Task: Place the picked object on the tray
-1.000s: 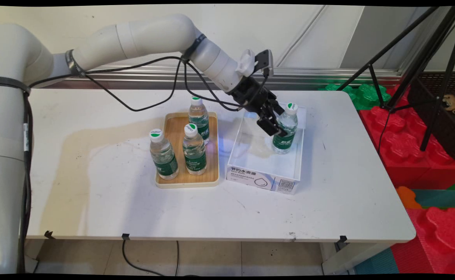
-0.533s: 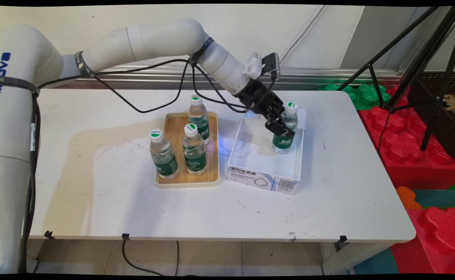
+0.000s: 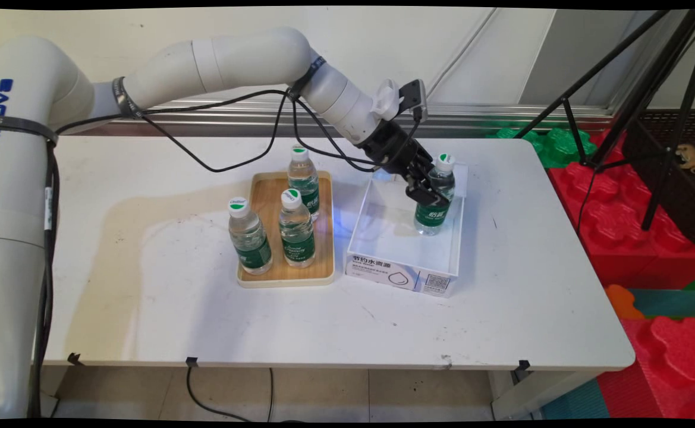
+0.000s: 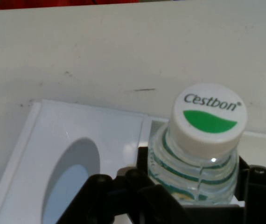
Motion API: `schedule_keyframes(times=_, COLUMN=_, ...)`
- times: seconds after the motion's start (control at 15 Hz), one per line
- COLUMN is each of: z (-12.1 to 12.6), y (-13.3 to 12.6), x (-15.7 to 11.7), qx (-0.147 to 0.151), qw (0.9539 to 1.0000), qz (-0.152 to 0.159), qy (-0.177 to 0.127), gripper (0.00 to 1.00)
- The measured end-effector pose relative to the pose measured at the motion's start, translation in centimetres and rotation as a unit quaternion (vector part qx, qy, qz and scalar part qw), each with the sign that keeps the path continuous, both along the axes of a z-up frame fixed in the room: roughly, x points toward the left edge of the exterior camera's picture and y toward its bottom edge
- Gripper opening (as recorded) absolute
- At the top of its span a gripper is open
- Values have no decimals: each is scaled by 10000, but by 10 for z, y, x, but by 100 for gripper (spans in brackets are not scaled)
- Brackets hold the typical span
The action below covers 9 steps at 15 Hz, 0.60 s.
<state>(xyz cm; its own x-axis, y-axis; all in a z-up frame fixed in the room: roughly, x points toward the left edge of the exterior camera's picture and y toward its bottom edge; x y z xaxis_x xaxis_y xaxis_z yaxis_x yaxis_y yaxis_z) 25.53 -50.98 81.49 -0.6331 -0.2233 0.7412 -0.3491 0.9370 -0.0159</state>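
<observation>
A clear water bottle [image 3: 434, 217] with a green label and a white cap stands in the far right corner of a shallow white box [image 3: 403, 272]. My gripper [image 3: 431, 192] reaches it from the upper left and is shut on its upper body, just under the neck. In the hand view the bottle [image 4: 203, 156] fills the gap between the black fingers [image 4: 142, 168], its Cestbon cap [image 4: 209, 113] above them. The gripper [image 4: 198, 186] presses on both sides of it. The box floor [image 4: 77, 154] lies to the left.
A wooden tray [image 3: 267, 193] left of the box carries three more bottles [image 3: 251, 238] [image 3: 297, 229] [image 3: 304, 178]. Black cables [image 3: 228, 166] hang from the arm over the table's back. A black tripod [image 3: 620, 89] and red foam blocks [image 3: 638, 238] stand beyond the table's right edge.
The gripper moved right and slightly down onto the bottle in the box and closed around its upper body. The bottle has barely shifted.
</observation>
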Motion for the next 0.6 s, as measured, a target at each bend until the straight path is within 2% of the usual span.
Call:
schedule_keyframes(times=0.33, z=13, y=13, x=9, qx=-65, qw=9999, qz=60, qy=88, gripper=0)
schedule_keyframes(times=0.6, z=33, y=31, x=25, qx=-174, qw=9996, qz=138, qy=184, gripper=0)
